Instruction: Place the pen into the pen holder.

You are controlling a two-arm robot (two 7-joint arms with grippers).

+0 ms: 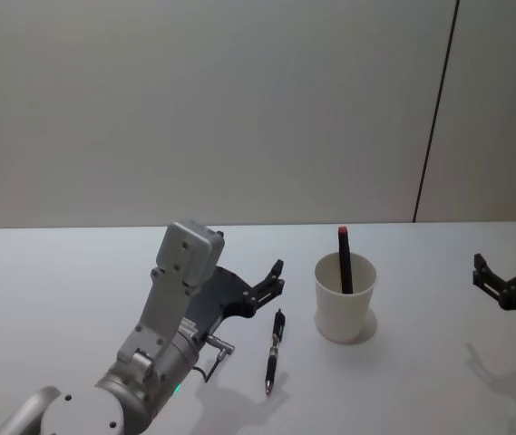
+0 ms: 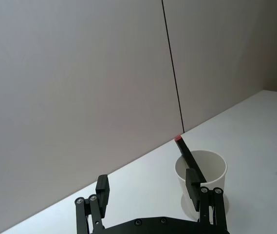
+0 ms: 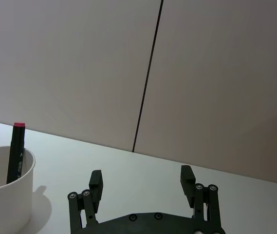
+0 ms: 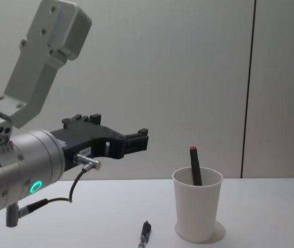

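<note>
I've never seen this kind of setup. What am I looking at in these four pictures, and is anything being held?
This is a two-armed robot at a white table. One picture looks down from its head, one looks across from its chest, and two come from cameras on its wrists. The left end effector hovers open above the table, beside a black pen lying flat. Right of the pen stands a white paper cup, the pen holder, with a red-capped marker leaning inside. The right end effector is open at the table's right side. Nothing is held.
</note>
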